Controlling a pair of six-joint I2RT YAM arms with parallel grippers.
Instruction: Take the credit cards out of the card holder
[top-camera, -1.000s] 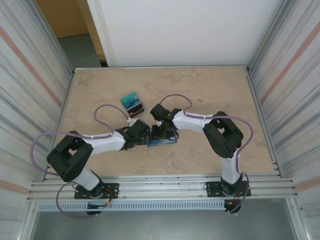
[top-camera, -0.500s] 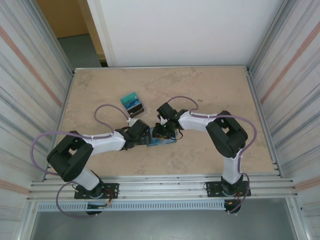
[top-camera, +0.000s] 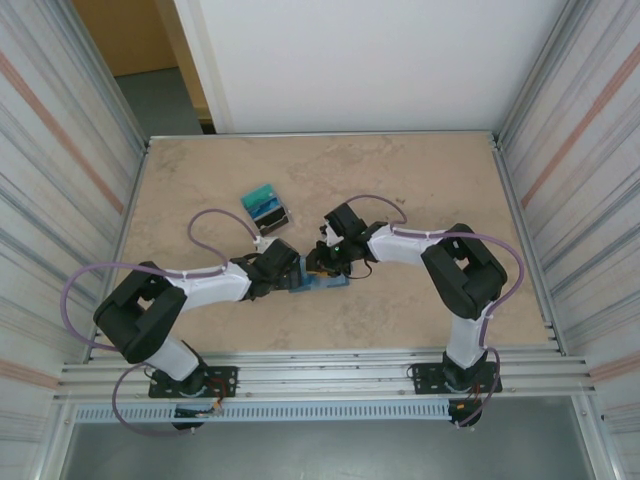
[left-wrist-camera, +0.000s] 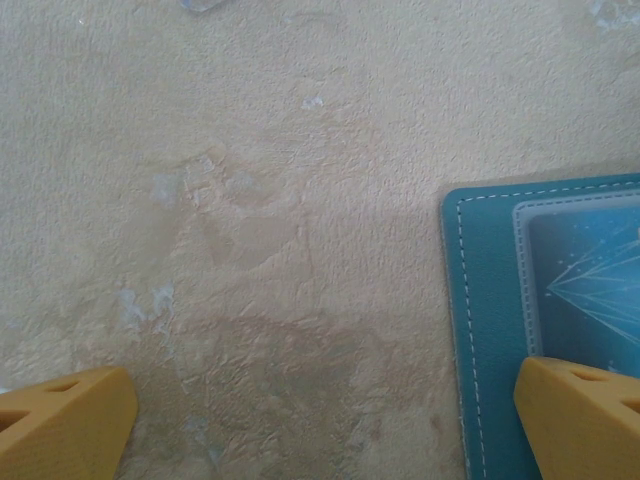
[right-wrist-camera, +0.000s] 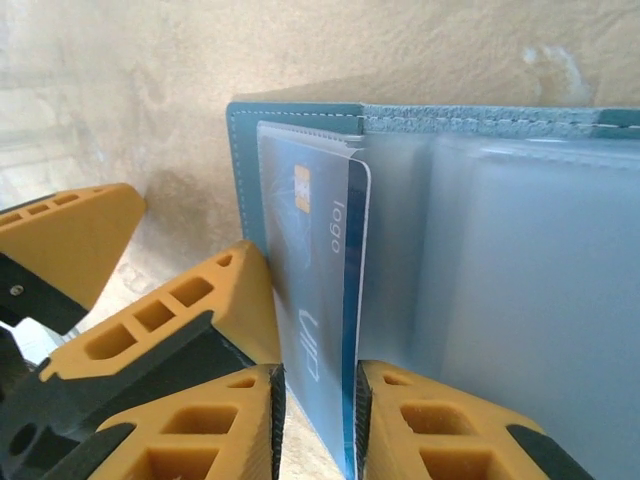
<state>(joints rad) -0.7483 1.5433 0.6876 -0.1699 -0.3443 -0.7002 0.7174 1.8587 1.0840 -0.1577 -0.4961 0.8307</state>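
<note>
Beige mottled tabletop (top-camera: 420, 180); ribbed metal side walls (top-camera: 60, 150); white panel (top-camera: 370, 60) behind; aluminium rails (top-camera: 320, 375) in front.

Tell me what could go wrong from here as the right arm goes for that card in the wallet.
1. The right gripper flanks the credit card, which sits partly inside the clear pocket. A thin hold there may slip off.
2. The left gripper is wide open and only overlaps a corner of the card holder. The holder might slide or lift along with the card.
</note>
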